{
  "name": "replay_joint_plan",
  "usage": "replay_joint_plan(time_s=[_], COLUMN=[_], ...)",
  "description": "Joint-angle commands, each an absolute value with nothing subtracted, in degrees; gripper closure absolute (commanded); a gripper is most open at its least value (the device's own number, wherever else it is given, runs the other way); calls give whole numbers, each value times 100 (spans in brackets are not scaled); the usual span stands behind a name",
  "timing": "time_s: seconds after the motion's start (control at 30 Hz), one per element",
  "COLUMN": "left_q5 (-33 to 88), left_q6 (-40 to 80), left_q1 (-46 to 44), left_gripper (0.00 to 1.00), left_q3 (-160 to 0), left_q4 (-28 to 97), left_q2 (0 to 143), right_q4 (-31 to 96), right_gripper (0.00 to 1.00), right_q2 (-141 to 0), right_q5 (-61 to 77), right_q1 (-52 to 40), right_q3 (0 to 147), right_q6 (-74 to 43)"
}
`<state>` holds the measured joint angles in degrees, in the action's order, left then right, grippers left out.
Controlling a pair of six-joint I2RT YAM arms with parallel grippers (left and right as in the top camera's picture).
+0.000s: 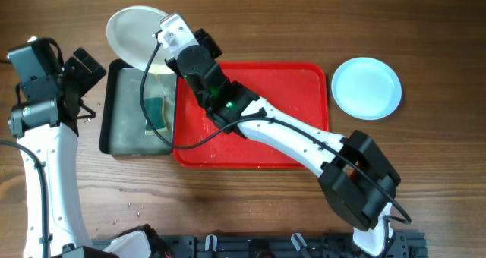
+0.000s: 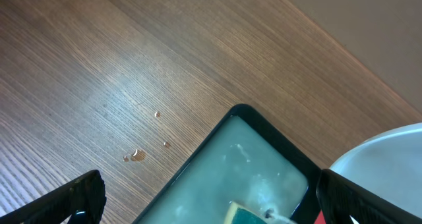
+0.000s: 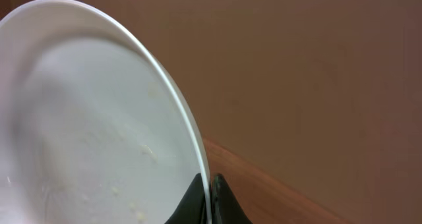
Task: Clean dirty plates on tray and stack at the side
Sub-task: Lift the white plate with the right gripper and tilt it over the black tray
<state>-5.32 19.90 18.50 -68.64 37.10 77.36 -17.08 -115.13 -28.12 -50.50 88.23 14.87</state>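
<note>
The right claw (image 3: pixel 210 199) is pinched tight on the thin rim of the white plate (image 1: pixel 135 32). This smooth, round, shallow dish has pale specks on its face and is tilted over the far end of the black tray (image 1: pixel 108 106), whose wet, cloudy floor holds a green-yellow sponge (image 1: pixel 156 114). The left claw (image 2: pixel 211 181) gapes wide, gripping nothing, beside that tray. Just right of the glossy, round-cornered red tray (image 1: pixel 296 83), a light cyan plate (image 1: pixel 367 87) lies flat on the grained wooden table (image 1: pixel 250 15).

The white plate (image 3: pixel 86 118) pinched in my right pincer (image 3: pixel 210 201) runs past the view's left and bottom edges. Between the fingers of my left pincer (image 2: pixel 211 178), the sponge (image 2: pixel 247 215) is cut off below.
</note>
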Motion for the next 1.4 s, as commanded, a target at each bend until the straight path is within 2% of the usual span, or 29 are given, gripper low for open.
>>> replay_joint_plan(time_s=[0.0,0.33,0.9,0.97,1.03,1.1,1.17,1.27,1.37], left_q5=[-565,-565,-565,-565,-565,-565,-565,-565,-565], left_q6=[2064,2062,2062,2062,2062,2064,2062,2064,2062], left_q1=[1892,1892,1892,1892,1892,1892,1892,1892,1892], left_gripper=[0,0,0,0,0,0,0,0,0], left_q3=[-6908,-6908,-6906,-6906,-6908,-6908,-6908,-6908,-6906], left_q4=[3708,3708,3708,3708,3708,3708,3708,3708,3708], left_q2=[7758,7760,7760,7760,7760,7760,7758,7758,7760], right_q4=[-1802,-2416,-2462,-2394,-2075,-1367,-749,126,565], right_gripper=[96,96,96,96,96,96,96,96,96], right_q2=[-11417,-11629,-11679,-11681,-11681,-11681,-11681,-11681,-11679], right_q5=[-2633,-2731,-2836,-2838,-2836,-2829,-2711,-1938,-1271], right_q1=[-5122,-5489,-5551,-5507,-5404,-5242,-5135,-4945,-4821], right_q3=[8941,8941,8941,8941,8936,8936,8936,8936,8934], right_q6=[2143,4073,4106,3647,2707,884,-226,-1339,-1872])
